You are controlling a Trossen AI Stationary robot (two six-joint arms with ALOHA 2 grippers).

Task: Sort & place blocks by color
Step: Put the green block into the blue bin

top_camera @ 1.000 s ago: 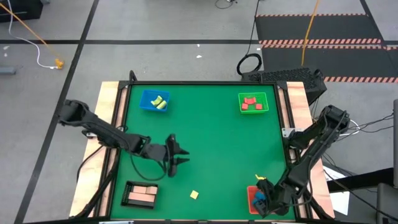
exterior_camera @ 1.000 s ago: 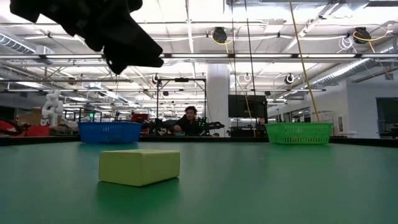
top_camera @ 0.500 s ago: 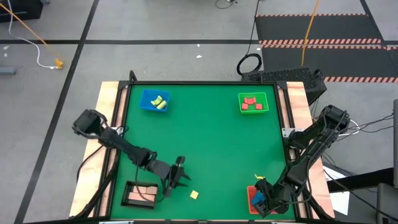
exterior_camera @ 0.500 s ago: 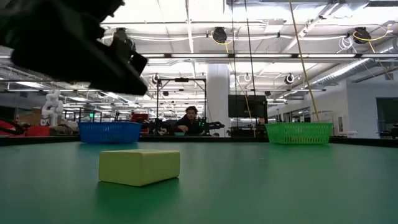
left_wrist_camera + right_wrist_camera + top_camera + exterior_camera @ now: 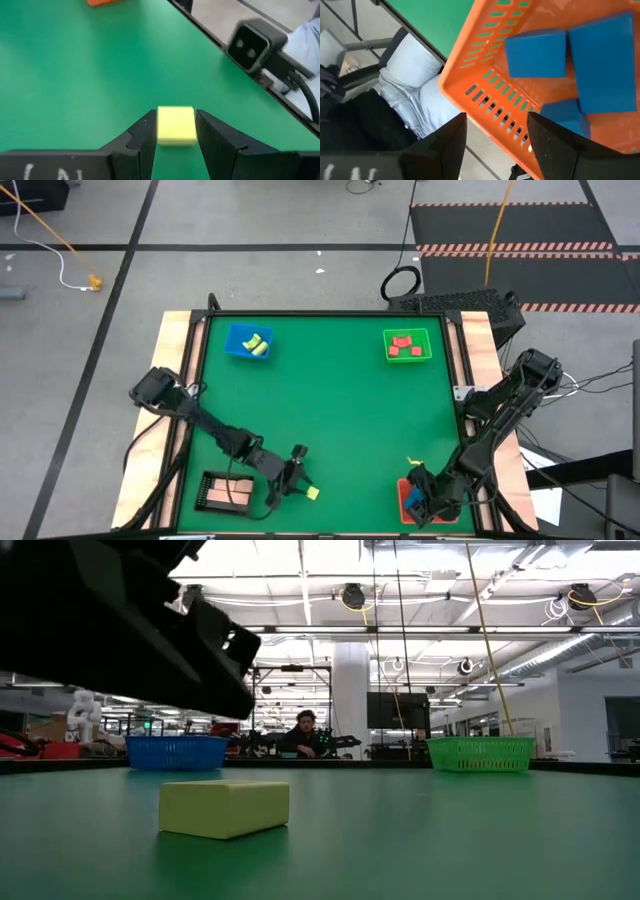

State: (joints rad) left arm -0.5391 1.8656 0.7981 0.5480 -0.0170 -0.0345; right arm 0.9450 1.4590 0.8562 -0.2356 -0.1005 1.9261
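Left gripper [image 5: 173, 145] straddles the yellow-green block [image 5: 176, 125] beside the black tray [image 5: 225, 492], jaws released; right gripper [image 5: 495, 145], jaws released, hangs over the red tray [image 5: 485, 95].

Open workshop hall around a green table

The table [image 5: 340, 410] stands on a grey floor [image 5: 250, 220]; a hazard-striped dark mat [image 5: 520, 240] lies at two o'clock, a white cable [image 5: 55, 265] at ten o'clock. Across the room, ceiling lights [image 5: 350, 595], a white column [image 5: 350, 690], a dark monitor [image 5: 397, 710], a seated person [image 5: 303, 735].
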